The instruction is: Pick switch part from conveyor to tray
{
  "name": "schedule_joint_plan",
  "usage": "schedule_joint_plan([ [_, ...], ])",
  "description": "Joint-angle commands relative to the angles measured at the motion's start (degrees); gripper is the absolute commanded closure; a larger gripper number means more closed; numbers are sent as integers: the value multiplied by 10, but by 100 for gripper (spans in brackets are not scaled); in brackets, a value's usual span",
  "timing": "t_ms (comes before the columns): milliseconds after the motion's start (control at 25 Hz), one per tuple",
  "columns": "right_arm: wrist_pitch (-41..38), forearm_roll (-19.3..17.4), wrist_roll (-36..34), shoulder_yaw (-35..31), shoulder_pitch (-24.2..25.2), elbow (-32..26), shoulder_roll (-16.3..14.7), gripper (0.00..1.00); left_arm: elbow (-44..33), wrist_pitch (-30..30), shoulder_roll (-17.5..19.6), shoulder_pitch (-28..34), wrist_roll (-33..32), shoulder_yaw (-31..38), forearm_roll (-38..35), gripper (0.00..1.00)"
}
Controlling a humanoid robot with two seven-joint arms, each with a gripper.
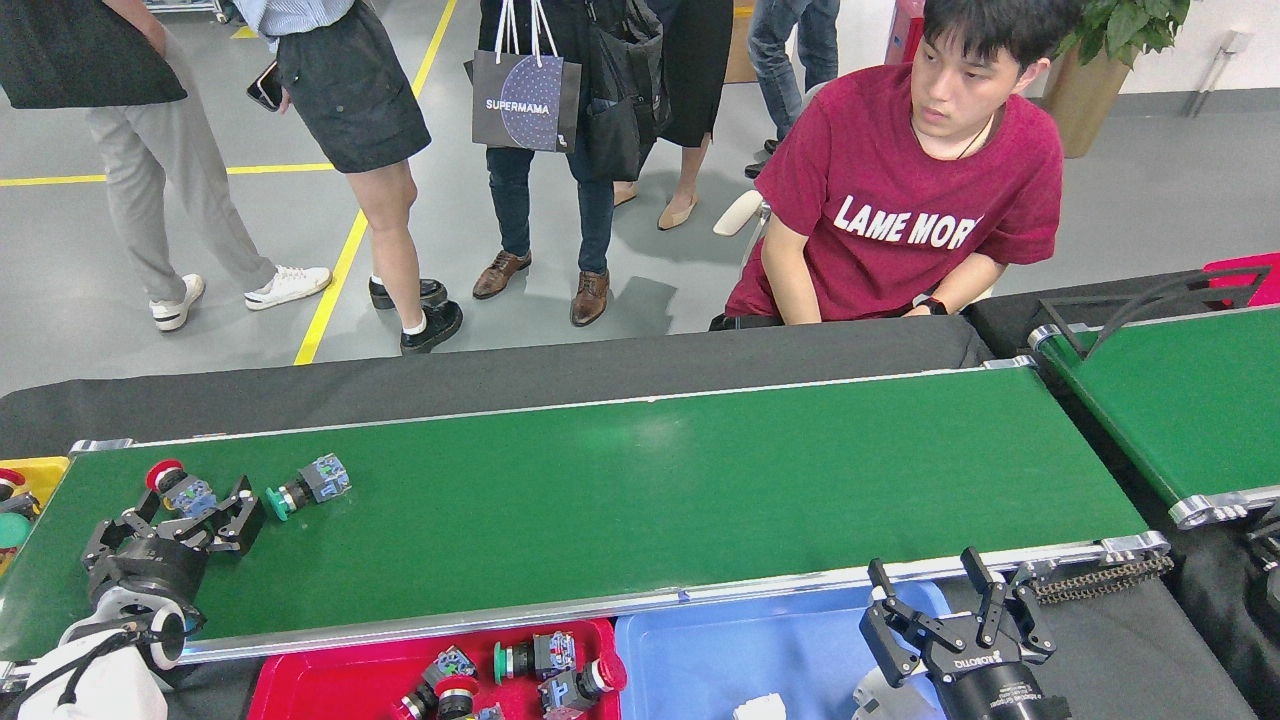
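Note:
Two switch parts lie at the left end of the green conveyor [650, 480]. One has a red cap [172, 486]; the other has a green cap [305, 485] and lies just to its right. My left gripper [192, 500] is open over the belt, its fingers on either side of the red-capped part without closing on it. My right gripper [930, 590] is open and empty at the belt's near rail, above the blue tray [720, 660]. The red tray [300, 685] below the belt holds several switch parts.
A yellow tray [40, 468] with more parts sits past the belt's left end. A second green belt [1190, 400] angles away at the right. A seated person in a red shirt [900, 210] and several standing people are behind the conveyor.

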Motion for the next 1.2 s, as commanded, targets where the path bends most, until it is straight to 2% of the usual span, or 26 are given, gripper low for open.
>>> schedule_joint_plan([
  [0, -5, 0, -5, 2, -10, -8, 2, 3, 31, 30, 18, -28, 7, 0, 0, 5],
  [40, -7, 0, -5, 8, -12, -7, 2, 3, 50, 48, 25, -35, 12, -2, 0, 10],
  [80, -11, 0, -5, 16, -13, -7, 1, 3, 73, 66, 30, -42, 24, -7, 0, 21],
  [160, -13, 0, -5, 28, -12, -7, -2, 3, 105, 68, 39, -47, 66, -19, 5, 68],
  [200, -14, 0, -5, 29, -12, -7, -2, 3, 108, 61, 41, -47, 86, -22, 6, 79],
  [240, -14, 0, -5, 29, -12, -7, -2, 3, 108, 49, 41, -42, 105, -25, 6, 88],
  [280, -13, 0, -5, 29, -11, -8, 0, 3, 104, 38, 40, -37, 122, -31, 6, 91],
  [441, -13, 0, -5, 28, -8, -8, 1, 3, 55, 14, 32, 7, 190, -70, 7, 97],
  [521, -12, 0, -5, 26, -5, -8, 1, 3, -30, -17, 21, 57, 201, -77, 13, 97],
  [681, -10, 0, -5, 23, -4, -8, 1, 3, -239, -151, 5, 191, 200, -80, 18, 96],
  [841, -10, 0, -5, 23, -2, -8, 0, 3, -499, -290, -7, 373, 200, -77, 25, 94],
  [921, -10, 0, -5, 23, -2, -8, 0, 3, -601, -321, -7, 460, 197, -78, 49, 91],
  [961, -10, 0, -5, 23, -1, -8, 0, 3, -628, -321, -8, 488, 197, -79, 55, 88],
  [1041, -10, 0, -5, 16, 0, -8, 0, 3, -647, -321, -20, 541, 193, -82, 57, 70],
  [1081, -10, 0, -5, 16, 0, -8, 1, 3, -645, -321, -26, 544, 193, -89, 54, 66],
  [1121, -10, 0, -5, 16, 0, -8, 0, 3, -644, -321, -35, 549, 191, -94, 50, 47],
  [1162, -10, 0, -5, 16, 0, -8, 0, 3, -644, -321, -48, 550, 185, -93, 50, 14],
])
